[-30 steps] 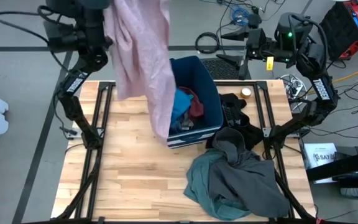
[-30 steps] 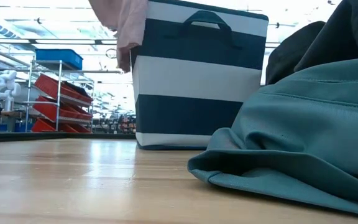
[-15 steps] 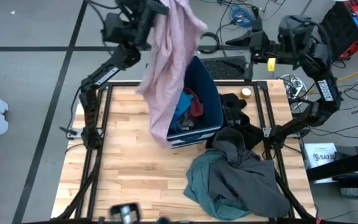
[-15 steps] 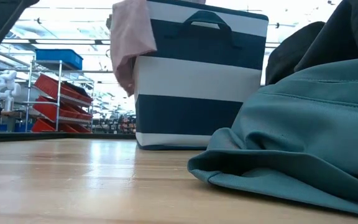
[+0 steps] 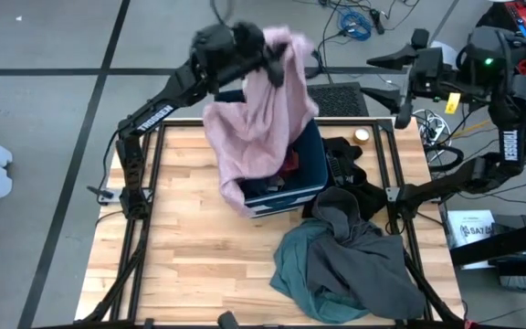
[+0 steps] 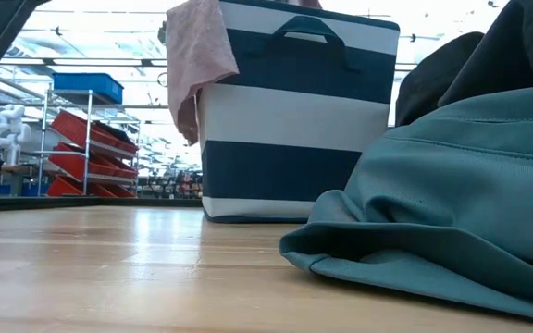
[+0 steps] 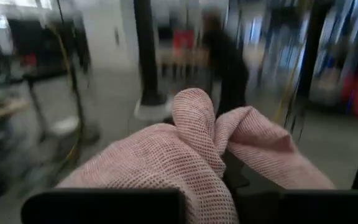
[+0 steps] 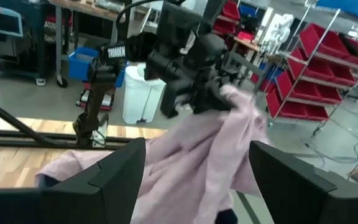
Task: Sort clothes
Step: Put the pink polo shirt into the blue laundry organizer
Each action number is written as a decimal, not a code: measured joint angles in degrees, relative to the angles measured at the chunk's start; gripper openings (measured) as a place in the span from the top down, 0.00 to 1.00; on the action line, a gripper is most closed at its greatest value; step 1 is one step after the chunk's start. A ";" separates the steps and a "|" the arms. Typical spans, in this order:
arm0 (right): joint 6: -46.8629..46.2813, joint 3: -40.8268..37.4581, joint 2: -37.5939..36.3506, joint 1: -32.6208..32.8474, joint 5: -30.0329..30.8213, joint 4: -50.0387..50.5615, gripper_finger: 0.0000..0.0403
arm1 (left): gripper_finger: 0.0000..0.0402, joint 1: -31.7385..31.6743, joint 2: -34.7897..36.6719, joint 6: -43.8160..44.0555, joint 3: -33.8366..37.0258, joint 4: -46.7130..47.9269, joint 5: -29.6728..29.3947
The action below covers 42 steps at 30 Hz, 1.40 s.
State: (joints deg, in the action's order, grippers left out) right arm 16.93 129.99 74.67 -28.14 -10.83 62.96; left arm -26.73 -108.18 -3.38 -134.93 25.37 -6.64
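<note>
Dusty-pink knitted garment [image 5: 261, 123] hangs from my left gripper [image 5: 269, 57], clamped on its top at upper centre, draping straight down over the navy-and-white striped fabric bin [image 5: 310, 166] directly beneath. My right gripper [image 5: 400, 78], fingers spread wide and empty, waits at upper right, farther off.

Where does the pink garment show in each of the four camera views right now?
High view: pink garment hangs from the left gripper, draped over the striped bin.
Low view: upper left, hanging down the bin's left corner.
Left wrist view: centre and bottom, bunched at the fingers.
Right wrist view: centre, below the left arm.
Shared landmark: the bin, in the high and low views.
</note>
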 joint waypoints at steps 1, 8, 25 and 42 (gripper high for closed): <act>0.00 0.00 0.05 -0.02 0.02 0.50 0.32 | 0.93 0.26 0.04 -1.64 0.00 3.48 -0.71; -0.74 -2.15 0.17 0.00 0.02 0.31 0.32 | 0.93 0.49 0.92 -9.51 -0.08 29.00 -7.89; -1.49 -7.58 0.52 0.00 0.04 -4.85 0.32 | 0.87 0.59 0.44 -10.48 -0.02 46.03 12.52; -0.48 -7.58 0.52 0.00 0.04 -4.85 0.32 | 0.49 0.57 3.78 -15.55 -0.13 57.62 3.17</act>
State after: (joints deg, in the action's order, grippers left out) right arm 16.45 122.41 75.20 -28.14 -10.79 58.11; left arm -26.15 -104.40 -18.93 -135.07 82.99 -3.46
